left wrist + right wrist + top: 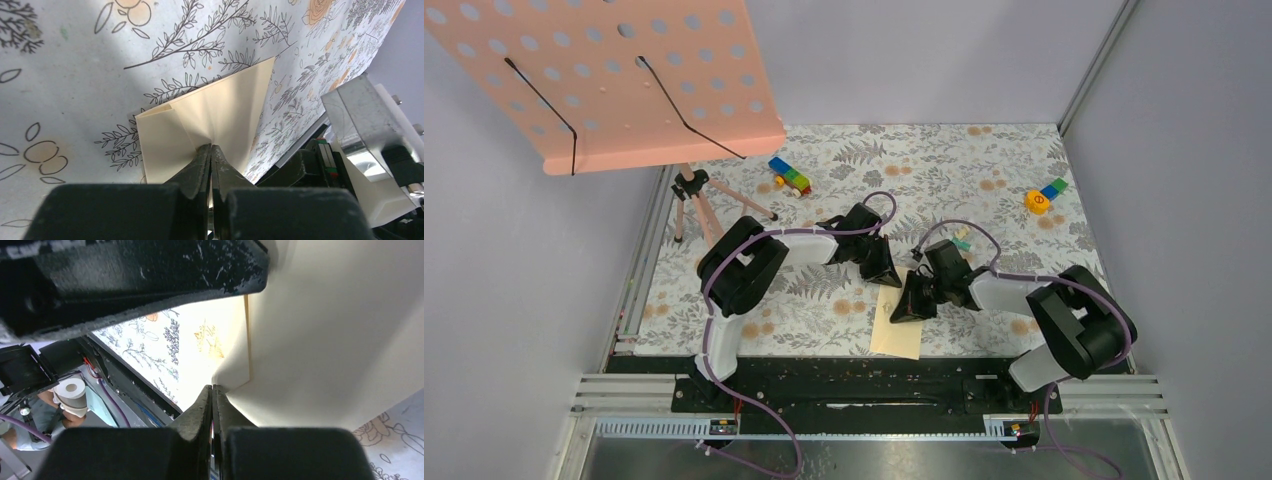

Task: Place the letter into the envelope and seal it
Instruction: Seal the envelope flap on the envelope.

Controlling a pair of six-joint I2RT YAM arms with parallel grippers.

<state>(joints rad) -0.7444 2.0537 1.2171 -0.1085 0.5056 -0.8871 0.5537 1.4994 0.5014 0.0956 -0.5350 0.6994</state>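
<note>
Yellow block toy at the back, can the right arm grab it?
Probably not yet: the right arm has its shut jaws on the envelope. The way to the yellow block toy looks free once it moves off.

Both arms meet mid-table, where the left gripper and right gripper, both on the envelope, block the centre, while open floral tablecloth lies beyond, broken by a block train, a yellow-blue block toy and, far left, the tripod under the overhanging pink pegboard.
</note>
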